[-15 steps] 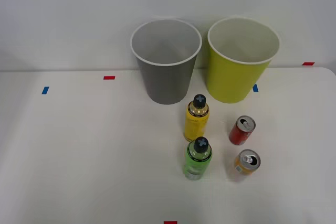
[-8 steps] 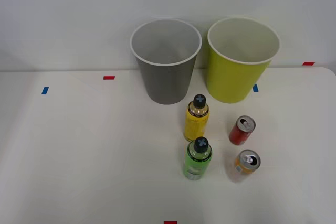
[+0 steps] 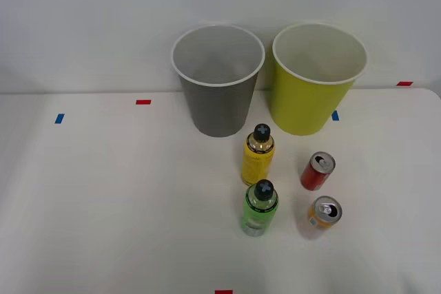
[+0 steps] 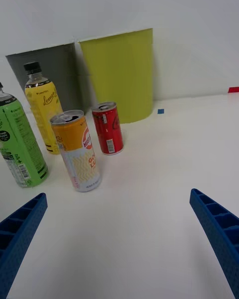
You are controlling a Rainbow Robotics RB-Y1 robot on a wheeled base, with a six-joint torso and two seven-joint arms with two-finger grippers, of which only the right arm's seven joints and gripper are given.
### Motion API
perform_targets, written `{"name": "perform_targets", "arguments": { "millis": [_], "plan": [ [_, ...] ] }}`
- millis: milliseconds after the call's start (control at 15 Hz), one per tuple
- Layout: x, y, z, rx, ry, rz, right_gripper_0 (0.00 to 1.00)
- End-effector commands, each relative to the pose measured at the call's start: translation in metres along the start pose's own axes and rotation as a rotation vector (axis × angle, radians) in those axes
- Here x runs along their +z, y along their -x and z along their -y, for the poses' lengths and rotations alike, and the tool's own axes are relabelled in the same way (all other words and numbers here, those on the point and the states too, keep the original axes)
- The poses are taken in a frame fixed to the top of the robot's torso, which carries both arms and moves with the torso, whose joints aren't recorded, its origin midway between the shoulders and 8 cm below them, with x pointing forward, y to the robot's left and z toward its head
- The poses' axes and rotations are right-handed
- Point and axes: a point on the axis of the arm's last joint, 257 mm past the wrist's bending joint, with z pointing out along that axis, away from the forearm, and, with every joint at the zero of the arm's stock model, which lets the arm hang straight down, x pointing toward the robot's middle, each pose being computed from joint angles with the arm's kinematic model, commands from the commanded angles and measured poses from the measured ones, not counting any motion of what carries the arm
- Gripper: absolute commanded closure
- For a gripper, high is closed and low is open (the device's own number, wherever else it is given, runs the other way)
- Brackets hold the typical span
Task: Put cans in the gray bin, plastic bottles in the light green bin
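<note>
The right gripper (image 4: pixel 119 239) hangs low over the bench (image 3: pixel 103 204), jaws wide apart and holding nothing, with the orange can (image 4: pixel 78 151) nearest ahead. In the front view, that can (image 3: pixel 324 213) stands at lower right, the red can (image 3: pixel 318 171) just above it, and the green bottle (image 3: pixel 259 208) and yellow bottle (image 3: pixel 258 155) left of them. The gray bin (image 3: pixel 218 80) and light green bin (image 3: pixel 317 78) at top centre look empty, so I'd say all the sorting remains. The yellow bottle's label seems to read "Lemon".
</note>
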Motion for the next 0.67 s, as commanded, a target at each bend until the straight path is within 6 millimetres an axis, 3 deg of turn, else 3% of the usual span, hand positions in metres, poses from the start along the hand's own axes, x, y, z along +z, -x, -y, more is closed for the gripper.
{"name": "perform_targets", "arguments": {
  "millis": [67, 400, 667],
  "plan": [
    [0.009, -0.005, 0.016, -0.02, 0.005, 0.004, 0.0],
    [0.049, -0.017, 0.024, -0.024, 0.052, 0.048, 0.0],
    [0.077, -0.026, -0.017, 0.006, 0.203, 0.051, 0.0]
  ]
}}
